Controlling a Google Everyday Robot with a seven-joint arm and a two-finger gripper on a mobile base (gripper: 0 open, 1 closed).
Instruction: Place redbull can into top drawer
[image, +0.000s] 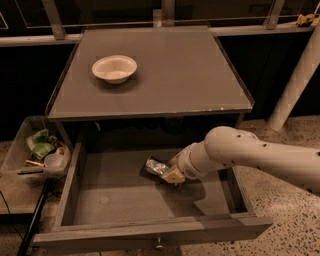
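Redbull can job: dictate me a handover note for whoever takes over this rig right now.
Gripper: inside the open wide grey top drawer, fingers opening around the slim shiny silver redbull can.
Can: low over the drawer floor, right of centre; whether it touches the floor cannot be told.
Done: can is inside the drawer.
Left: finish releasing the can, then pull the arm out.

Indoor robot test area, of a lab or office kind. A plain grey cabinet (165, 85) with its drawer (120, 200) open stands on a speckled stone floor (292, 225), before a metal railing (35, 40) and a white column (296, 85). A clear bin (17, 145) of odds and ends sits beside it. The gripper (169, 173) is inside the drawer, near its middle.
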